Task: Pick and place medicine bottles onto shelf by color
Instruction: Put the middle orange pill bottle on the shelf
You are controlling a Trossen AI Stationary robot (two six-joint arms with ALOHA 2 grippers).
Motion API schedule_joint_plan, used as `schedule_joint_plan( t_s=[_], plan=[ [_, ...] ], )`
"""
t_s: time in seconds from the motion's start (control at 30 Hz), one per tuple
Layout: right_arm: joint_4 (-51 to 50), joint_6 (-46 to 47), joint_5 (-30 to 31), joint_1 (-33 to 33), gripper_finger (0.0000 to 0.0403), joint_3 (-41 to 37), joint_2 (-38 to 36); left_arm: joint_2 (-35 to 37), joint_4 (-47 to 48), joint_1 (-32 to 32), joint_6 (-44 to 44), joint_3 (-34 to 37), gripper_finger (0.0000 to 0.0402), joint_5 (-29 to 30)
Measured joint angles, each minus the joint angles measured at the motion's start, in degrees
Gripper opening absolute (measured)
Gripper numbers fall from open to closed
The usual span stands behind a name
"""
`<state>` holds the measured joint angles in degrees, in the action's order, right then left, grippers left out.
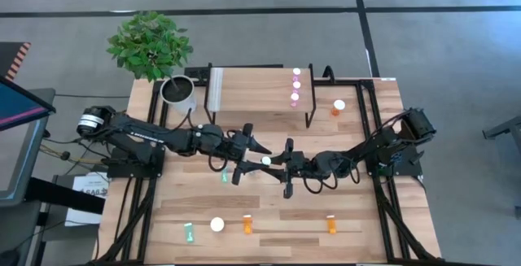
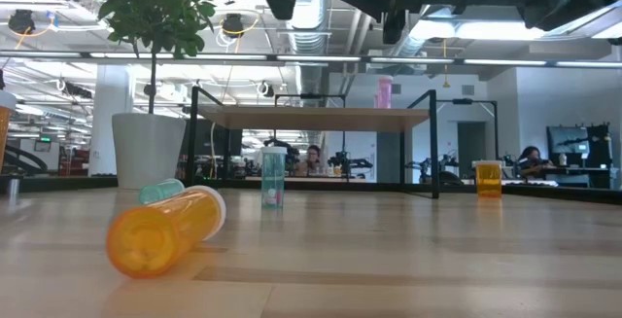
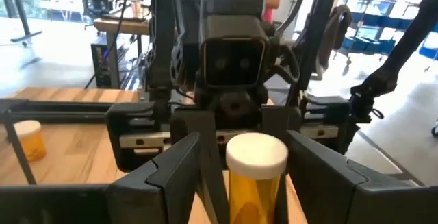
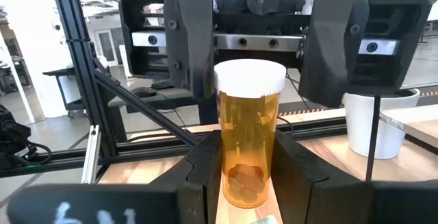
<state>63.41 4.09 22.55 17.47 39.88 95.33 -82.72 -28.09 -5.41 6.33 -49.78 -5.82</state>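
Note:
An orange medicine bottle [image 4: 250,135] with a white cap stands upright in mid-air over the table's middle [image 1: 266,161]. My right gripper [image 4: 250,157] is shut on it, reaching level from the table's right. My left gripper [image 3: 246,142] faces it from the left, open, its fingers [image 4: 191,46] standing on either side of the cap with a gap. The shelf [image 1: 252,91] at the far middle carries three pink bottles [image 1: 296,85] along its right end. My right gripper pinches the orange bottle's lower body [image 4: 231,172] between its two fingers. The fingers come level from the table's right. The bottle stands upright with its cap up, lifted well clear of the table.
A potted plant [image 1: 178,93] stands left of the shelf, and an orange bottle [image 1: 338,106] stands right of it. A teal bottle [image 1: 225,176] stands under my left arm. Near the front edge are a teal bottle [image 1: 188,232], a wide orange one [image 2: 165,230] standing upright, and two more orange bottles [image 1: 247,224].

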Motion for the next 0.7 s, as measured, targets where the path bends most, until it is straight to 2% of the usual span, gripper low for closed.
schedule_joint_plan(
  t_s=[0.4, 0.7],
  plan=[
    [0.0, 0.0, 0.0, 0.0, 0.0123, 0.0, 0.0, 0.1, 0.4, 0.0, 0.5, -0.1, 0.0195, 0.0],
    [0.0, 0.0, 0.0, 0.0, 0.0123, 0.0, 0.0, 0.1, 0.5, -0.1, 0.6, -0.1, 0.013, -0.6]
  ],
)
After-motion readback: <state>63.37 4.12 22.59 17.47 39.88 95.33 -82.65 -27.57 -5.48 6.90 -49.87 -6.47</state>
